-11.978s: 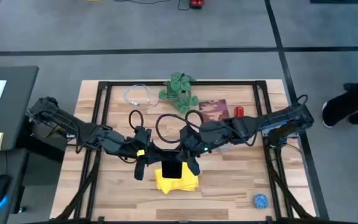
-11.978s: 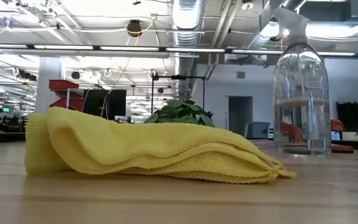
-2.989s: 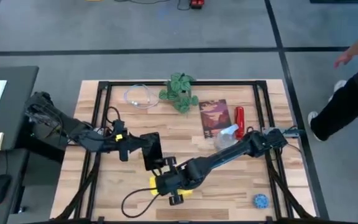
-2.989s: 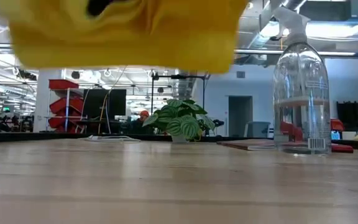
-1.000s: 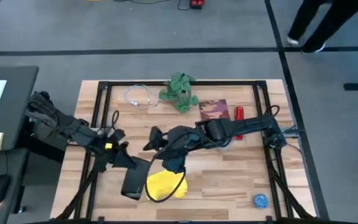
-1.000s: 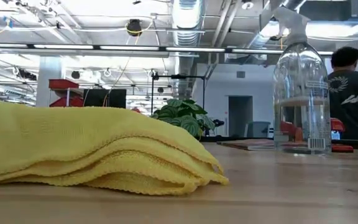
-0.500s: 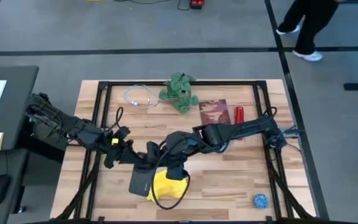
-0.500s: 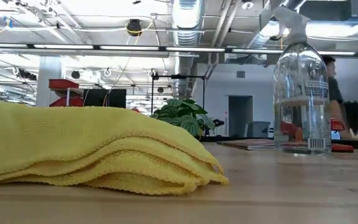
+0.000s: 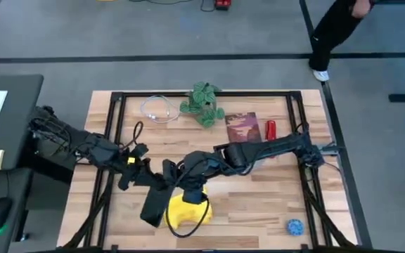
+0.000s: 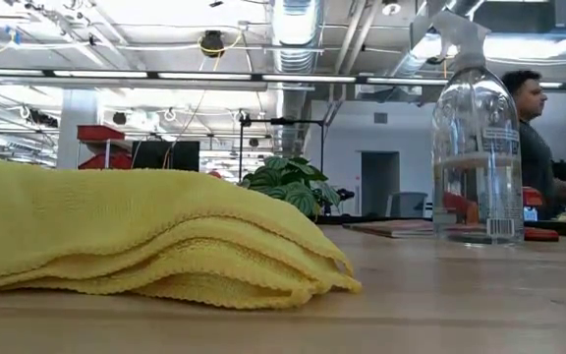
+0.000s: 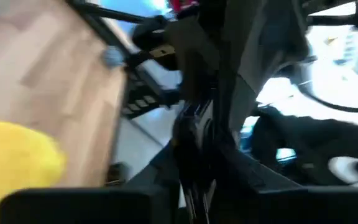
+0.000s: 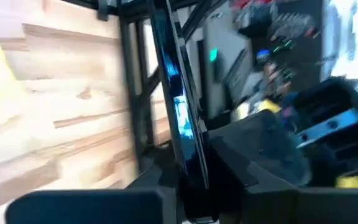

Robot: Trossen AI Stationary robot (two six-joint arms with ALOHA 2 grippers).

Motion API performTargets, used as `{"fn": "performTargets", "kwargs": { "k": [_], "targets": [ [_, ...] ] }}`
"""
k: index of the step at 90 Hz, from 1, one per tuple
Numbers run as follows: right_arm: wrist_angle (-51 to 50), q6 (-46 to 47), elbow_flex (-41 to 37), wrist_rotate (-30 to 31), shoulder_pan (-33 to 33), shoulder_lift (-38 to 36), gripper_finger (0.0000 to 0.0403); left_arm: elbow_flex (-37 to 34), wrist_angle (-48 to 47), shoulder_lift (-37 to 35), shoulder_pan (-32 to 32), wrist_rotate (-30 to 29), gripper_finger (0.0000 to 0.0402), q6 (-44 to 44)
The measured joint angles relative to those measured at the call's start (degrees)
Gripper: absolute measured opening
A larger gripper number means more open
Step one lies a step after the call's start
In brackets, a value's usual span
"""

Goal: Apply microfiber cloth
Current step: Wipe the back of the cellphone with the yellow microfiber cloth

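A: Item one, the microfiber cloth [image 9: 186, 208]. Location?

B: On the wooden counter [image 9: 259, 204], near its front edge, a little left of centre in the high view. In the low view it lies as a folded yellow heap [image 10: 136, 236] flat on the boards, in several layers, with nothing resting on it that I can see.

A: Handling properties?

B: Judged soft, light and limp. It should bunch and drape when lifted, not hold a shape. Not fragile, not slippery. Best hold: pinch a folded edge or a raised ridge of the heap, through more than one layer so it comes up as one piece.

A: Item two, the left hand [image 9: 162, 188].

B: Just beside the cloth, at its upper-left side in the high view. It has hold of a black phone [image 9: 154, 206], a dark slab that hangs down along the cloth's left side. In the right wrist view the phone shows edge-on as a thin dark slab [image 12: 178, 106]. How wide the fingers stand I cannot read exactly, only that they grip the phone.

A: Item three, the right hand [image 9: 190, 177].

B: Reaching in from the right, directly above the cloth's upper edge and very near the left hand. Whether it touches the cloth I cannot tell, and its fingers are not legible.

A: Other stock on the counter?

B: A potted plant [image 9: 204, 102], a coiled cable [image 9: 157, 109], a book [image 9: 242, 127], a spray bottle [image 10: 475, 138], a small blue ball [image 9: 295, 226]. All well apart from the cloth. A person [image 10: 534, 128] stands beyond the counter
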Motion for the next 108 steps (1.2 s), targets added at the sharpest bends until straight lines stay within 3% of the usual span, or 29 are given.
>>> {"fn": "performTargets", "kwargs": {
  "k": [7,13,24,37,50,60,81,108],
  "targets": [
    [-2.84,6.75,-0.01,0.92,0.28,0.16,0.0014,0.00,-5.39,-0.99,0.79,-0.80,0.0113,1.26],
    [-11.83,12.69,-0.35,0.28,0.32,0.16,0.0012,0.09,-11.37,-2.54,2.00,-0.07,0.0137,1.90],
    [-20.03,24.96,-0.40,-0.56,-0.15,0.68,0.0012,0.13,-18.83,-4.50,4.20,-1.14,0.0155,4.58],
    [-29.97,38.27,-0.16,-2.34,-3.31,0.23,0.0012,0.11,-14.46,-4.35,5.24,-4.93,0.0140,13.07],
    [-37.65,48.50,-0.30,-8.68,-7.35,0.32,0.0012,0.20,-5.94,0.59,5.20,-5.93,0.0112,23.47],
    [-42.66,51.84,-0.27,-12.30,-10.22,0.25,0.0012,2.03,-5.27,6.08,5.20,-7.84,0.0095,27.34],
    [-45.26,52.42,-0.21,-12.47,-13.44,0.21,0.0016,8.15,-9.49,17.42,7.03,-12.26,0.0087,29.23],
    [-45.44,52.40,-0.21,-12.58,-13.92,0.21,0.0018,11.08,-12.72,24.73,9.74,-12.39,0.0186,29.20]
  ]
}}
